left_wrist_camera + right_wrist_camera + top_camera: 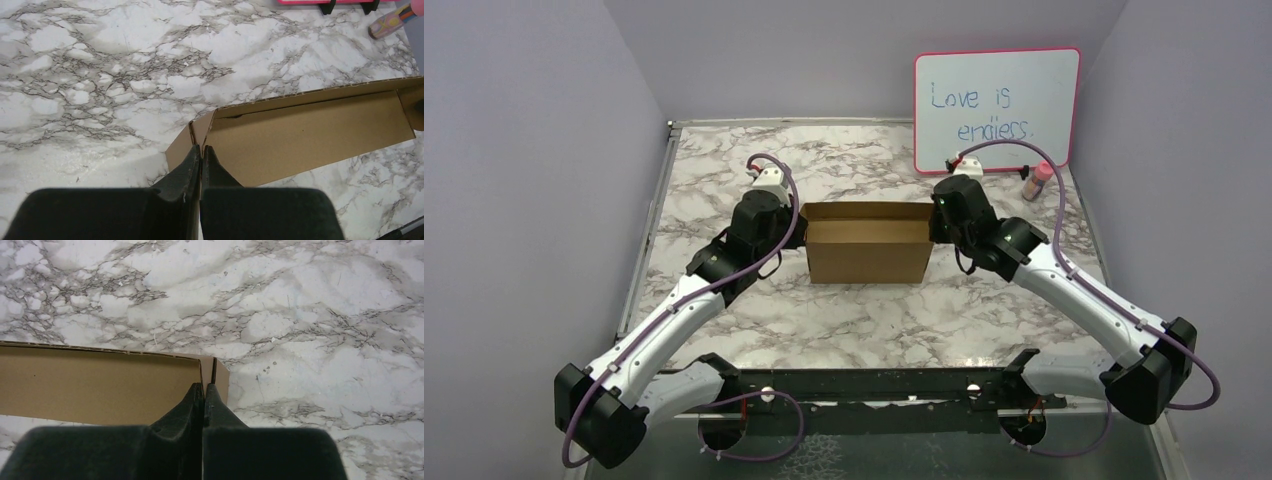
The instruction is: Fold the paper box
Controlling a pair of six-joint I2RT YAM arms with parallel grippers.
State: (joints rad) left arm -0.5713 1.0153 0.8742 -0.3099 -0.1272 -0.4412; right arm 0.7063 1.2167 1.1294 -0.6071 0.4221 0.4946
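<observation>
From above, the paper box (868, 255) stands open-topped in the middle of the marble tabletop (824, 320), its long sides parallel to the near edge and its brown walls raised. The left gripper (800, 232) sits at the box's left end and the right gripper (932, 226) at its right end, each arm reaching in from its own near corner. A pink-framed whiteboard (997, 108) leans at the far right corner, with a small pink-capped bottle (1036, 182) just beside it. In the left wrist view, the left gripper (201, 150) has its fingers drawn together with only a hairline between them. The tips meet the folded corner of the paper box (310, 135), whose long wall runs off toward the right. I cannot tell whether any cardboard is nipped between them. In the right wrist view, the right gripper (204, 388) likewise has its fingers together, with the tips against the box's end wall beside a dark slit. The paper box (100, 385) stretches away to the left over bare marble, and whether cardboard is pinched there cannot be told either.
</observation>
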